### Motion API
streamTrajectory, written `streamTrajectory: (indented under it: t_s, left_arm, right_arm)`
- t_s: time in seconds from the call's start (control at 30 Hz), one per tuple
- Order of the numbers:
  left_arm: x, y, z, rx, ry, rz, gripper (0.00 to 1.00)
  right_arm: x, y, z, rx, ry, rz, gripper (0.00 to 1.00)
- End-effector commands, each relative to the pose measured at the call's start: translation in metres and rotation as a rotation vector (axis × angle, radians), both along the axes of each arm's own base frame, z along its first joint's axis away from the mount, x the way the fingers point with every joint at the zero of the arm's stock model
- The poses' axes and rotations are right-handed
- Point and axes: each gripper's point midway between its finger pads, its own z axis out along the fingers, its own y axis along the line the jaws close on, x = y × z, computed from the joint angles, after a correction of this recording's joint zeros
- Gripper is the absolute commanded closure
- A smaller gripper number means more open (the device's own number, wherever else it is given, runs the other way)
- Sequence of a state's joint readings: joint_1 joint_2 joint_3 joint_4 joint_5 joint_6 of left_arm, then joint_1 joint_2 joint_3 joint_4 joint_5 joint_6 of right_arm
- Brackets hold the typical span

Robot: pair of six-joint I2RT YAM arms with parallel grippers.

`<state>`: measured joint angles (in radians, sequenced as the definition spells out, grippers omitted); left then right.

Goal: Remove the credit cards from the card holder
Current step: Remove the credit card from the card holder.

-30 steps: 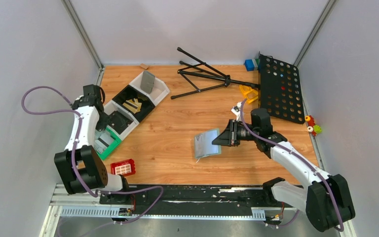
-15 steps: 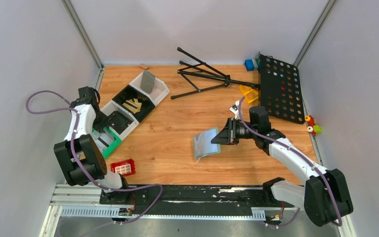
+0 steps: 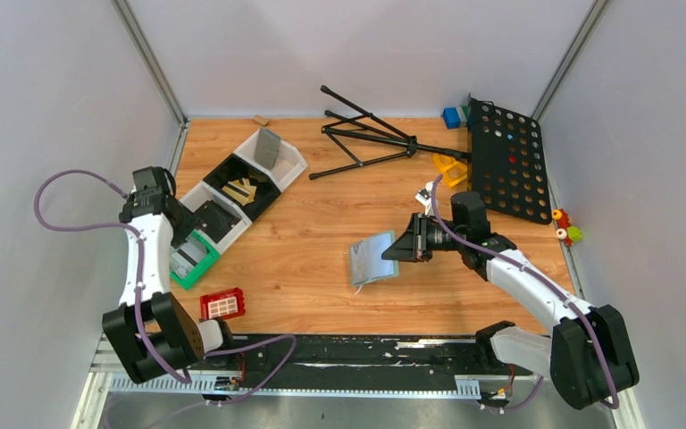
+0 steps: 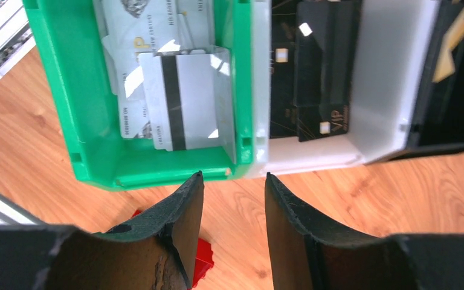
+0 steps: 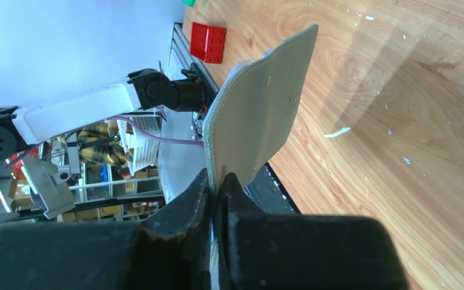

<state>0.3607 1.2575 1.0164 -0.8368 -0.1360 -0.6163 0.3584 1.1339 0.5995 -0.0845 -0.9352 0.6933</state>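
My right gripper is shut on the edge of the grey-blue card holder, holding it up over the middle of the table. In the right wrist view the holder stands on edge out of the shut jaws. My left gripper hangs over the green tray. Its jaws are open with nothing between them. Several credit cards lie in the green tray. The top card is light grey with a dark stripe.
A white bin with dark cards adjoins the green tray. A grey slab leans in the far bin. A red block lies near the left arm's base. A black folding stand and a black perforated board are at the back.
The left arm has stayed over the green tray and its gripper has opened. The right arm moved slightly early on and still holds the card holder.
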Motion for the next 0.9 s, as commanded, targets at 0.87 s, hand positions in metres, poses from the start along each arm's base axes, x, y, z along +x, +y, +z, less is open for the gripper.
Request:
streamTrajectory:
  t_s: [0.87]
  left_arm:
    - [-0.004,-0.182,0.063,-0.389,-0.489,-0.817,0.39]
  right_arm:
    - [0.002,0.008,0.034,0.153,-0.081,0.019,1.00]
